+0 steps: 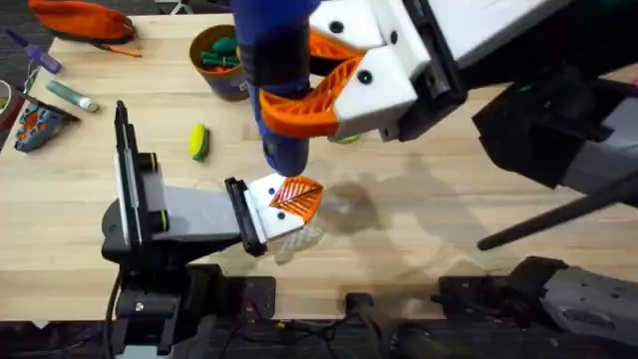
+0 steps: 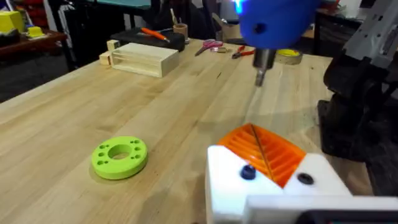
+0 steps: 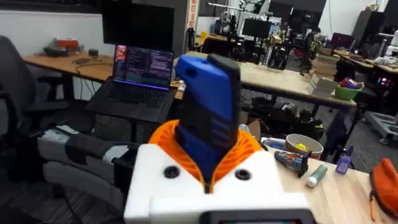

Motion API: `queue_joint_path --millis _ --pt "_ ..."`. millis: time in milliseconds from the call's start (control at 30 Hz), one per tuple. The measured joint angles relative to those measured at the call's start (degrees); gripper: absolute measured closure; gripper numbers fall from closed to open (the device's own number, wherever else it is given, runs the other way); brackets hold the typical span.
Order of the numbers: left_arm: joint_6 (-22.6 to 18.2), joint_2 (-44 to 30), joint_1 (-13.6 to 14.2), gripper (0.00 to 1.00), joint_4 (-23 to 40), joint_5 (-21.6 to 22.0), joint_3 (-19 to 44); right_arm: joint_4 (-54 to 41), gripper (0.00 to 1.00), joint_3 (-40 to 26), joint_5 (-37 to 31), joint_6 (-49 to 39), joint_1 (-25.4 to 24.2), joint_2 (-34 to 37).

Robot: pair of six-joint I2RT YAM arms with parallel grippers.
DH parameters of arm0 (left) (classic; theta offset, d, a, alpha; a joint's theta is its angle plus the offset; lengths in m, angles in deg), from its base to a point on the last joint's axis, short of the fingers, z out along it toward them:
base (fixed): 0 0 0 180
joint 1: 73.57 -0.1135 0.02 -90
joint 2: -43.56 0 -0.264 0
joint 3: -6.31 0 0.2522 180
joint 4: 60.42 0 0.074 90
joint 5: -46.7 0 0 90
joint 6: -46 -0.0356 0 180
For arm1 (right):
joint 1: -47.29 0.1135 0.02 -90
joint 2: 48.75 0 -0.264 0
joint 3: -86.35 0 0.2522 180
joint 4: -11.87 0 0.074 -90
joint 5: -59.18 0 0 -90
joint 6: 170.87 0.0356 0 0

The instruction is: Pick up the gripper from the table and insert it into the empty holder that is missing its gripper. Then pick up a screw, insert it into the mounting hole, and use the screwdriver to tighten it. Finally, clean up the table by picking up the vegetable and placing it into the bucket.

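From overhead, one blue screwdriver (image 1: 271, 70) stands upright, pinched between the orange pads of the right gripper (image 1: 324, 85), with its tip pointing down at the white holder (image 1: 271, 211) near the middle of the table (image 1: 419, 229). One orange gripper (image 1: 299, 196) sits in that holder, which belongs to the left gripper (image 1: 284, 214) lying low over the near part of the table; whether its fingers are spread or pressed together cannot be told. One yellow-green vegetable (image 1: 199, 141) lies on the wood to the left of the screwdriver, well apart from the holder. One tan bucket (image 1: 221, 62) with a dark band stands at the far side, left of the screwdriver, with green and orange items inside. In the left wrist view, the orange gripper (image 2: 264, 151) is seated in the white holder (image 2: 273, 186), where two dark round mounting points show on the white face. The screwdriver (image 2: 267, 28) hangs above it, its grey tip apart from the holder. One green round disc (image 2: 120, 157) with holes lies flat on the table to the side, and one pale wooden slotted rack (image 2: 140, 59) stands farther off. In the right wrist view, the screwdriver (image 3: 208, 109) rises between the right gripper's (image 3: 211, 158) two orange ribbed pads (image 3: 252, 149), held firmly. Another container (image 3: 303, 147) stands beyond the table's edge.
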Motion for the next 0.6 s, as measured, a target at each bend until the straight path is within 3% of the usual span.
queue_joint_path --millis 300,600 --pt "0.00 0.00 0.00 0.985 0.00 0.00 0.00 -0.29 0.978 -2.02 0.25 -0.52 2.27 5.71" --pt "0.00 0.01 0.00 0.985 0.00 0.00 0.00 -0.10 0.978 -3.96 1.41 -0.54 3.13 6.17"
